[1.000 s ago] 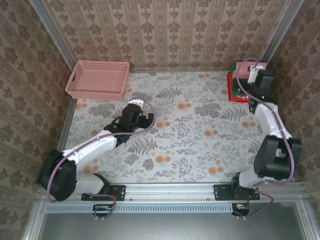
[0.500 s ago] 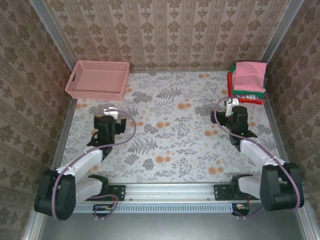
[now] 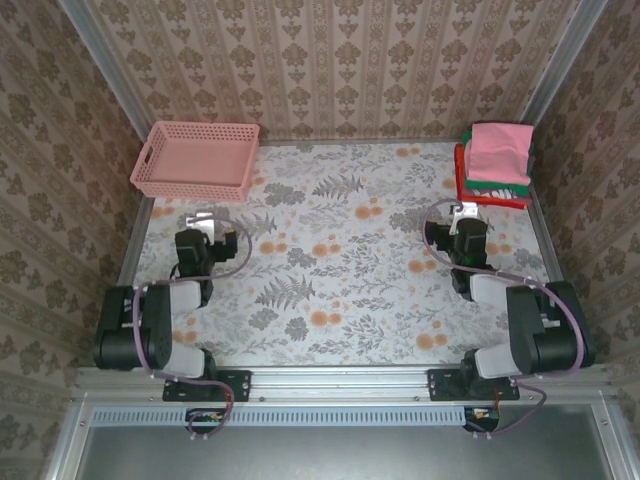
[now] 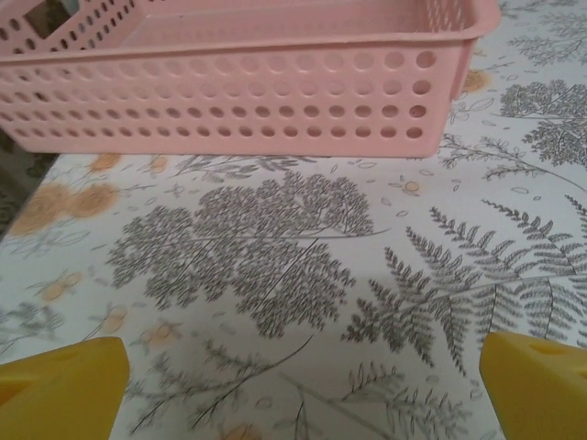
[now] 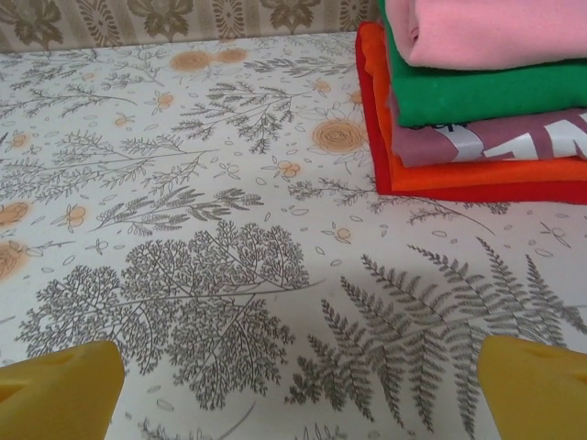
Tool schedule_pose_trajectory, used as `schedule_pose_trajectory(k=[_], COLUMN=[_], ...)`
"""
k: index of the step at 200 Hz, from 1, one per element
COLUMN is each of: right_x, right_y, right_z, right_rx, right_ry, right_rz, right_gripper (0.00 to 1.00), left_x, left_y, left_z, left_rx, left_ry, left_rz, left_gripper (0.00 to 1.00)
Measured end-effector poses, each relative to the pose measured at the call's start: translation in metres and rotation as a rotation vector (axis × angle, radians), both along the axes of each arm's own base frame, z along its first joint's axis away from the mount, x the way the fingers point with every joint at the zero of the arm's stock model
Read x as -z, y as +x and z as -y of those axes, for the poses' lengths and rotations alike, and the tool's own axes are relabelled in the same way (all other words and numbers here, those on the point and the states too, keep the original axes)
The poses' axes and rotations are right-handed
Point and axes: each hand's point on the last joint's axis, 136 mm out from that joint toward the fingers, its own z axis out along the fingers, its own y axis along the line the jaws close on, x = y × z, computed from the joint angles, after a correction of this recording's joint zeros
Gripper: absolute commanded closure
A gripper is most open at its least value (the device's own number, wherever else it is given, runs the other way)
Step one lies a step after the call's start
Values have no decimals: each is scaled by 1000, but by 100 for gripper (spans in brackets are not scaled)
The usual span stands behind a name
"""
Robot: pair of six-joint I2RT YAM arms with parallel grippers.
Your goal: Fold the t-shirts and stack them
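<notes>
Pink cloth: a folded salmon-pink shirt (image 5: 495, 32) tops the t-shirt stack (image 3: 495, 165), which sits ahead of the right gripper (image 3: 462, 212) and a little to its right, apart from it.
Stack layers (right wrist view): under the pink one lies a green shirt (image 5: 486, 92), then a mauve shirt with white print (image 5: 495, 142), then an orange shirt, then a red shirt (image 5: 477, 179) resting on the table (image 3: 340, 260). The folded edges face the gripper.
Right gripper state: jaws spread wide, yellow fingertips (image 5: 55, 390) at the two lower corners of its own view, with floral tabletop between them.
Left gripper state: the left gripper (image 3: 203, 222) is likewise spread wide (its yellow tips sit at the lower corners of the left wrist view), with patterned tabletop between them.
Stack from the left gripper: well apart, far off to its right across the table.
Basket: a pink plastic lattice basket (image 3: 197, 160) stands just ahead of the left gripper, its near wall across the upper part of the left wrist view.
Basket contents: from above, its floor shows plain pink.
Overhead versus wrist: from above the stack reads as a pink top with green and red edges peeking out. The right wrist view shows five separate layers and the print on the mauve one.
Arms: both are folded back close to their bases.
</notes>
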Motion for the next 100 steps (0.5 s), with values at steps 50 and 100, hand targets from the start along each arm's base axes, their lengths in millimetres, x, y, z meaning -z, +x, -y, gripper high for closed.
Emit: schedule_pose_trajectory(k=[50, 100], right_x=[6, 4], right_y=[9, 9], right_z=[0, -3], right_rx=[-10, -32], right_ry=[2, -3], right_rz=[33, 58], right_gripper=[0, 0], left_x=[13, 8], left_y=[5, 9], left_z=[-2, 0], left_rx=[11, 17], left_ry=[-14, -15], left_rz=[-17, 0], left_gripper=[0, 0])
